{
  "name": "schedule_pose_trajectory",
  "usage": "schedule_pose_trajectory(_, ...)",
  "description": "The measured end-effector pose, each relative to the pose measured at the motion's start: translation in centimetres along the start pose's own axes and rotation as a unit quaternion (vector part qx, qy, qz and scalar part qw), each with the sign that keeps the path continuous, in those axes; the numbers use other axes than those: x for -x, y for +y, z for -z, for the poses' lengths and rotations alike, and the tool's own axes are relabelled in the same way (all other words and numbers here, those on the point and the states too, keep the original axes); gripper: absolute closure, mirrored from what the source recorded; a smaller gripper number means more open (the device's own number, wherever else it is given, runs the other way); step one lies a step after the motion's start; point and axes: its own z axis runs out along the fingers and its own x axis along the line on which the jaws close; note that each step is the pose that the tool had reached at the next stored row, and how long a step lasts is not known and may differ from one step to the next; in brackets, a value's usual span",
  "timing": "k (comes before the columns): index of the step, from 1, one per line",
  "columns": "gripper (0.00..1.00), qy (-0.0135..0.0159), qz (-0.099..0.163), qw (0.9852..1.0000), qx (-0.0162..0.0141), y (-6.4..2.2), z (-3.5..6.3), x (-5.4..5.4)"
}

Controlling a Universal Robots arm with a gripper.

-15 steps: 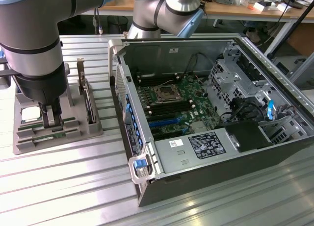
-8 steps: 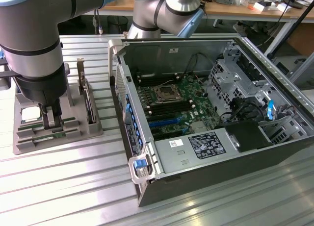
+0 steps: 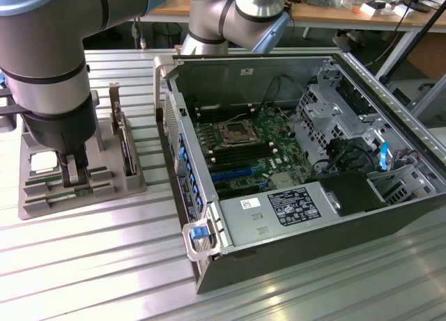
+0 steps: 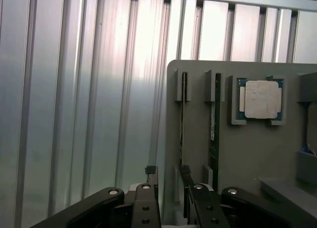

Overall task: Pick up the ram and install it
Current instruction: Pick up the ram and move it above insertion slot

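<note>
Ribbed aluminium slats form the table (image 3: 83, 265), running in long bright bands under everything. Behind it a wooden workbench (image 3: 327, 16) crosses the back of the room, cluttered with cables and small parts.

On the exterior view's right sits an open computer case (image 3: 313, 255). Its motherboard (image 3: 251, 150) is exposed, with a boxed power supply (image 3: 279, 213) along the near edge. On the exterior view's left a grey holder (image 4: 247, 154) rests flat on the slats, and the robot arm stands over it.

The ram (image 4: 214, 124) is in that holder, upright on its long edge in a narrow slot. Seen from the wrist view it is a thin green strip of circuit board with a pale patch, probably its label, partway along. A second, darker stick (image 4: 181, 114) stands in the neighbouring slot, parallel and just beside it. A processor chip (image 4: 261, 99) with a dull metal lid lies in a square recess on the other side of the ram.

The gripper (image 3: 75, 178) hangs low over the holder's near edge. Its black fingers (image 4: 150, 176) are partly open with nothing between them. One fingertip sits about in line with the darker stick, and the ram is one slot further over, untouched.
</note>
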Motion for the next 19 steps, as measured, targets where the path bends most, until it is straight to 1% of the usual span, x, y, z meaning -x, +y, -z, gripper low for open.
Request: schedule_pose_trajectory(19, 0.7, 0.0, 0.0, 1.0, 0.0001, 0.02, -0.64, -0.44)
